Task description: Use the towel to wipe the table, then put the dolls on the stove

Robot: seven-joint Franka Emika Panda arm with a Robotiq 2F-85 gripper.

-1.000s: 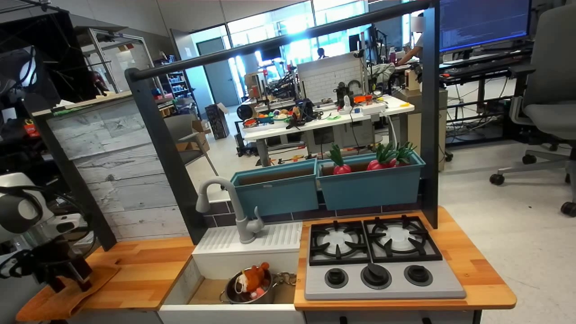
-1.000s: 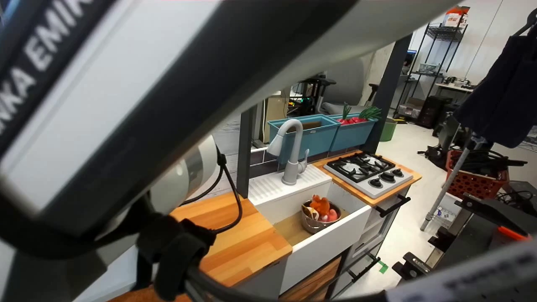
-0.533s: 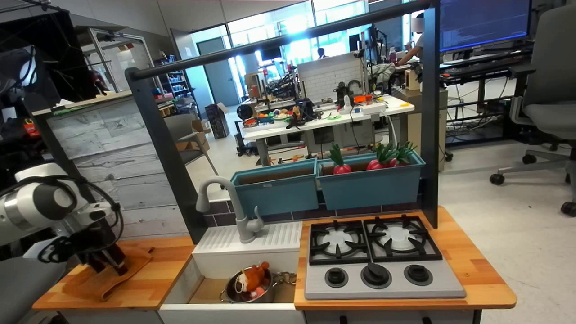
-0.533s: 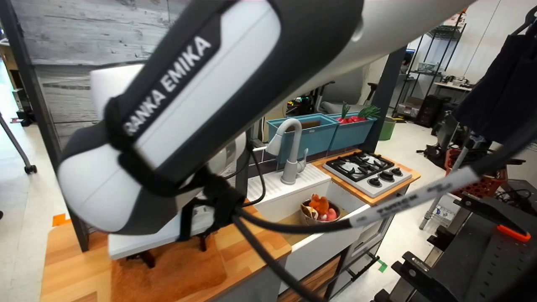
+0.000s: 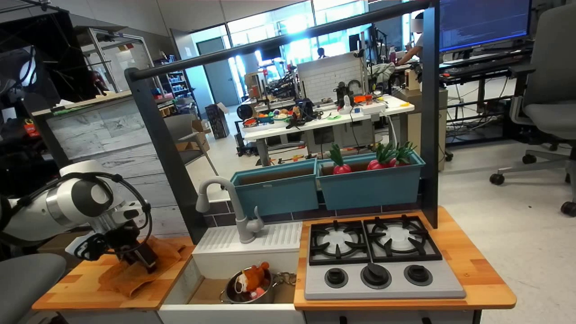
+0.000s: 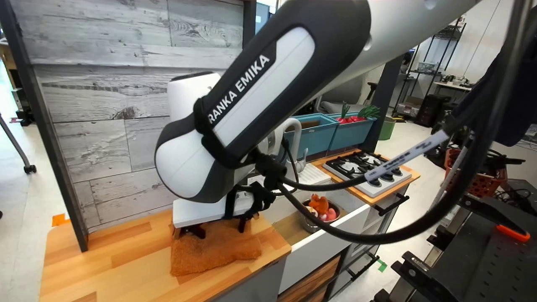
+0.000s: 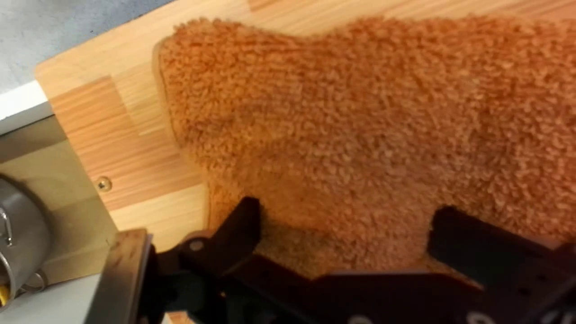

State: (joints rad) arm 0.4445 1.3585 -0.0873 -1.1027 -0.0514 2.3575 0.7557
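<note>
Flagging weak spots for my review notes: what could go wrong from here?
The hand stands open over the towel rather than gripping it, so the towel might slip or bunch. It lies near the edge of the countertop beside the sink, so part could drop in. The dolls sit crowded in a metal pot, which may hinder grasping.

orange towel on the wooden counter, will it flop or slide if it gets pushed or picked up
The orange towel is probably floppy: its edge waves and it lies rumpled. Its thick, looped pile looks grippy, so a push may drag or bunch it on the wooden counter. Being just cloth, it is likely light.
</note>
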